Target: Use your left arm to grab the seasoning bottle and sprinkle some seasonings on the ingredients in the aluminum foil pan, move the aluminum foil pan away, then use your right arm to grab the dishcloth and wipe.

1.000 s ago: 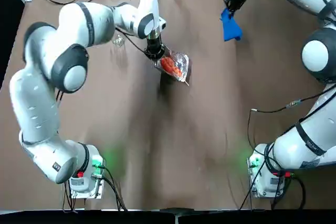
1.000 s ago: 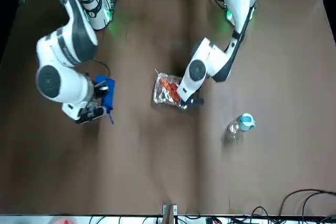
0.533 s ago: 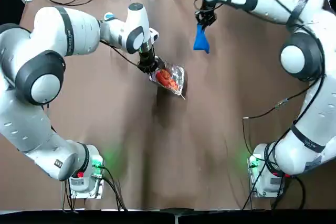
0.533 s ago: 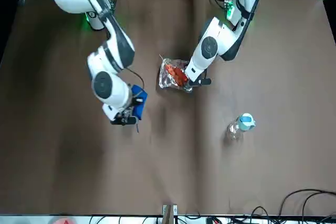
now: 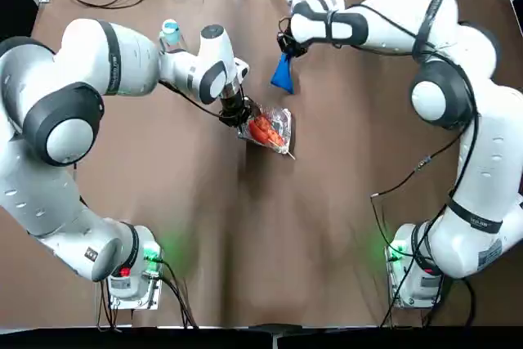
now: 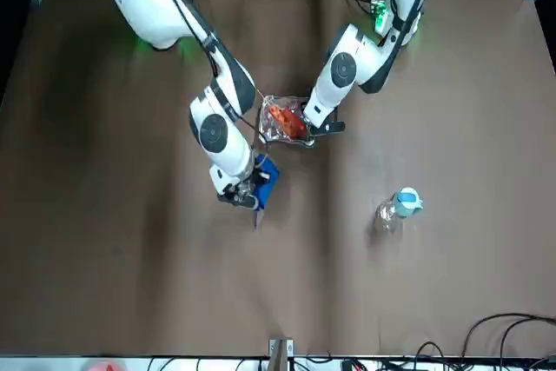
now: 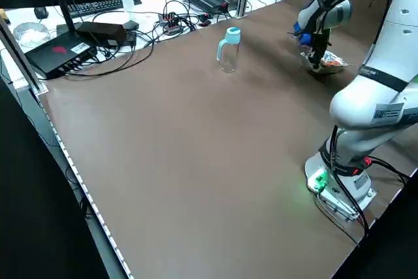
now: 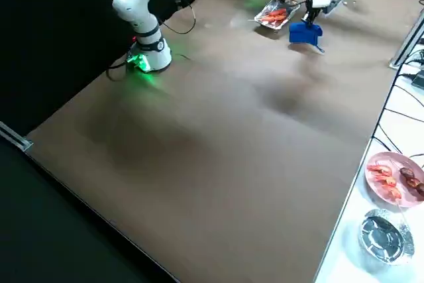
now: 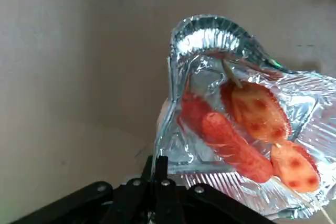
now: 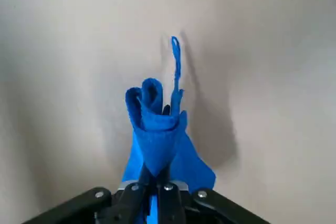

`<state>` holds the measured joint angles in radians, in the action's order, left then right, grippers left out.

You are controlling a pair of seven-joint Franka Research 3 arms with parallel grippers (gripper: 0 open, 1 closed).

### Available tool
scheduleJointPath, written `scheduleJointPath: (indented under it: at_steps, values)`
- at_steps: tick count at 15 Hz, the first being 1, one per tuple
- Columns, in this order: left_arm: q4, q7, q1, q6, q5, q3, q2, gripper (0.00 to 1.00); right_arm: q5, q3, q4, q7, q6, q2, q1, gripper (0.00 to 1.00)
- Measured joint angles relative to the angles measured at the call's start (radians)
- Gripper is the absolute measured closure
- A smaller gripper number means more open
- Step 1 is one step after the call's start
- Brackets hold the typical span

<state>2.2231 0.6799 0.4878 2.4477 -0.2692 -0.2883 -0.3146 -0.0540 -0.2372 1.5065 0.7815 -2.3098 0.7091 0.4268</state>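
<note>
- Currently, the left black two-finger gripper (image 9: 156,174) clamps the crinkled silver foil pan (image 9: 231,182)
- the right black two-finger gripper (image 10: 155,179) pinches the bunched blue dishcloth (image 10: 157,140)

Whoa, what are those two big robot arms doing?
Each robot arm is holding something over the brown table. The left arm's jaws are shut on the edge of a shiny foil pan with red-orange food inside. The right arm's jaws pinch a blue cloth, close to the pan. The bottle with the light-blue cap stands on the table, and neither arm is holding it.
</note>
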Motion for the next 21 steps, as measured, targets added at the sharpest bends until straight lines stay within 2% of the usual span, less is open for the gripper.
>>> scheduleJointPath:
  at_steps: [3,4,8,9,12,13,14,16,18,21]
  values:
    - [0.003,0.032,0.012,0.051,0.000,-0.006,-0.028,0.96,0.000,0.000,-0.001,0.005,-0.078,0.058,0.016,0.93]
    - [0.003,0.048,0.020,0.064,0.000,-0.006,-0.038,0.84,0.000,0.000,-0.001,0.008,-0.111,0.070,0.024,0.93]
    - [-0.005,0.075,0.025,0.066,0.000,-0.004,-0.045,0.48,0.000,0.000,-0.001,0.034,-0.215,0.110,0.060,0.93]
    - [-0.035,0.083,0.016,-0.010,0.003,0.011,-0.032,0.30,0.000,0.000,-0.001,0.045,-0.268,0.138,0.072,0.93]
    - [-0.179,0.084,-0.053,-0.251,0.066,0.046,-0.008,0.04,-0.001,0.000,-0.001,0.108,-0.387,0.178,0.098,0.93]
    - [-0.247,0.084,-0.091,-0.336,0.110,0.049,-0.004,0.00,-0.001,0.000,-0.001,0.123,-0.437,0.191,0.110,0.93]
    - [-0.326,0.079,-0.134,-0.413,0.173,0.050,-0.003,0.00,-0.001,0.000,-0.001,0.136,-0.484,0.202,0.124,0.93]
    - [-0.435,0.047,-0.189,-0.470,0.277,0.051,-0.009,0.00,-0.001,0.000,-0.003,0.157,-0.527,0.213,0.145,0.93]
    - [-0.499,0.014,-0.225,-0.486,0.324,0.052,-0.021,0.00,-0.001,0.000,-0.007,0.176,-0.540,0.218,0.159,0.93]
    - [-0.570,-0.081,-0.289,-0.539,0.336,0.053,-0.040,0.00,-0.001,0.003,-0.017,0.188,-0.541,0.225,0.166,0.93]
